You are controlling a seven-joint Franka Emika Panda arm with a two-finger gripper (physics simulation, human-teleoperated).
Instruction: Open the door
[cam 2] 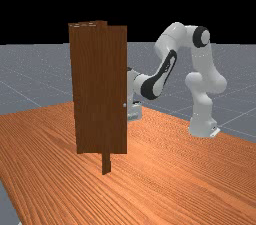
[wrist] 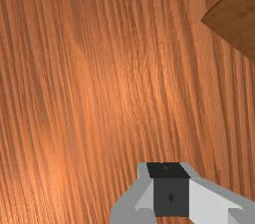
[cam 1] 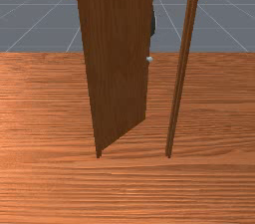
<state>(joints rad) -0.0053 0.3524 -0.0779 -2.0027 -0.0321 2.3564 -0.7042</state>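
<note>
As arm [cam 2: 205, 84] arches (elbow high), hand [cam 2: 134, 112] hangs beside door [cam 2: 117, 79].

The front view's top edge cuts off door [cam 1: 117, 58] and frame post [cam 1: 182, 68].

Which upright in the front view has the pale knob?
The wide door panel, front view's left: the knob sits at its edge; the narrow post has none.
</note>
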